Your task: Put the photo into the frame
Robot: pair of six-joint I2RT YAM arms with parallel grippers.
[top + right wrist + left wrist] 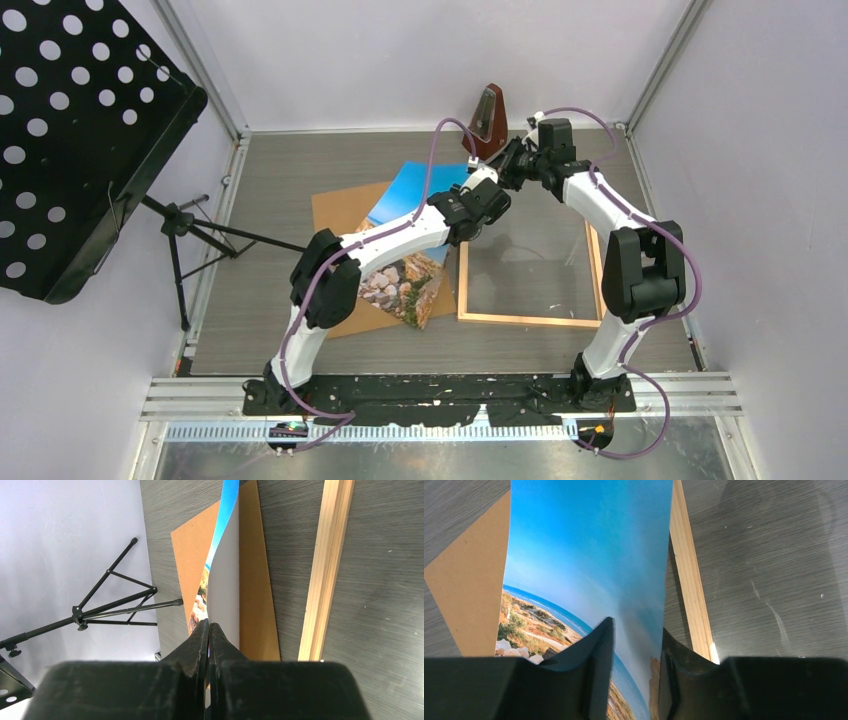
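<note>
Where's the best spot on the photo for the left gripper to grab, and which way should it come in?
Probably the raised edge beside the frame, clear of the pinch of the right gripper. The photo is a thin sheet curling up off the table, so bring the left gripper in edge-on, one finger on each face.

White-shelled arms point(395, 240), chunky black joints point(325, 285), looping purple cables point(430, 165).

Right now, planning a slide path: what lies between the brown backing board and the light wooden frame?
A bare strip of grey tabletop, clearest in the right wrist view.
</note>
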